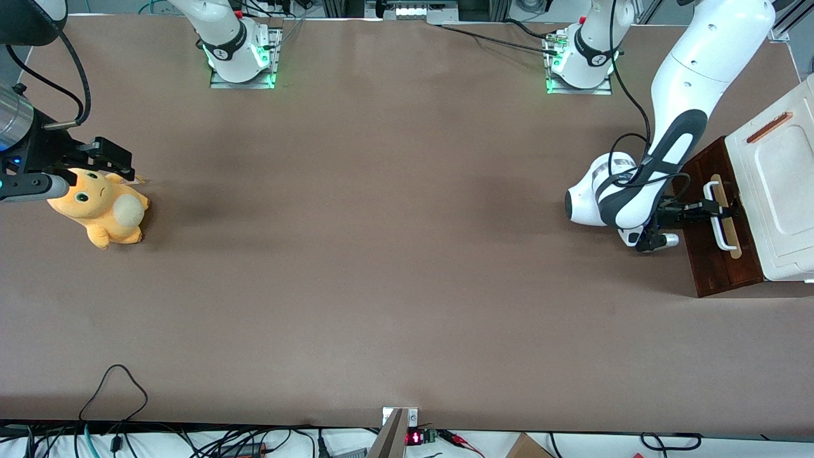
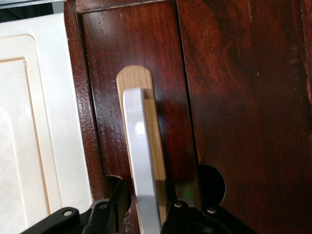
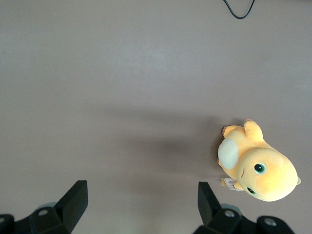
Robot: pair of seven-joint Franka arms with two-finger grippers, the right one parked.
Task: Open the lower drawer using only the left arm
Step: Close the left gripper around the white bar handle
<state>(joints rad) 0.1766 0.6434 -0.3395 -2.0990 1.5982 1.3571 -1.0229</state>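
The brown worktop is stretching wide under everything, and the pincer is working at the working arm's end of it. The left arm, glossy white with black insets and cables, is reaching down from above and bending toward the cabinet, carrying the pincer at its tip. Just above the pincer, the white panel with its small copper-coloured handle is sitting beside the dark wood. The lower drawer, dark reddish-brown, is lying directly under and around the pincer, its front facing the pincer. A pale wood strip is running along that front, and the white bar handle is standing on it, passing straight between the pincer's two black fingers. The pincer is straddling this bar, one finger on each side of it, close against it; whether it is actually clenching the bar I cannot tell. Well apart from the pincer, toward the parked arm's end of the worktop, an orange plush toy is lying on its side.
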